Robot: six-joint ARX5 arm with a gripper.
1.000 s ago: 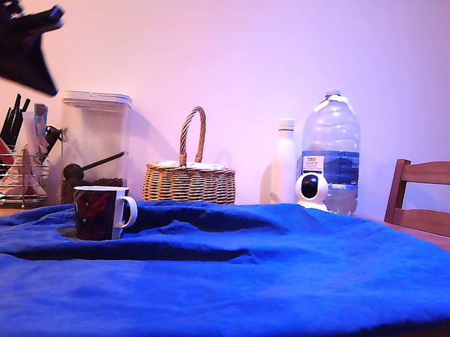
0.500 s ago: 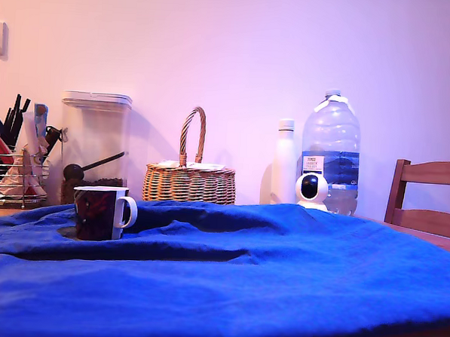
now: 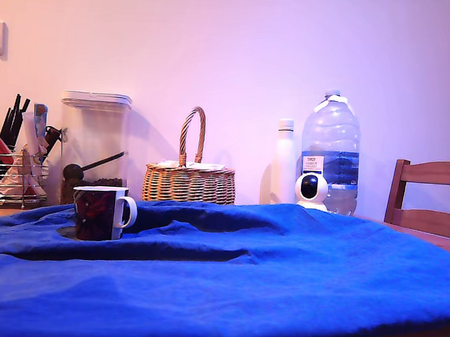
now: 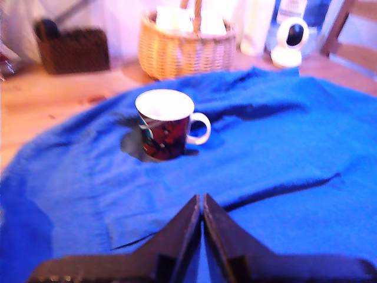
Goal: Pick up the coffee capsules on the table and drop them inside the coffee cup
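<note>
**Nowhere in sight: the capsule, with the gripper pressed shut above the cloth**

Plainly, the capsule could not be found in either view. The coffee cup [image 4: 166, 124] stood upright on the blue cloth of the table [image 4: 283, 147], its handle turned toward the exterior view's right, and the wrist view was too blurred to show whether anything lay in its white inside. The gripper [image 4: 202, 206] hung over bare cloth on the near side of the cup, its two fingers pressed together with nothing between them; the exterior view did not show it at all.

The main risk, as I judged it, lay in the wrinkles. A blue capsule on blue cloth could sit hidden in a fold, so a search might pass over it. If it had already gone into the cup, a further reach might only knock the cup, which sat in a soft hollow of fabric. Dragging closed fingers across the cloth could also tug it and tip the cup toward the wicker basket [image 4: 187, 44] behind.
</note>
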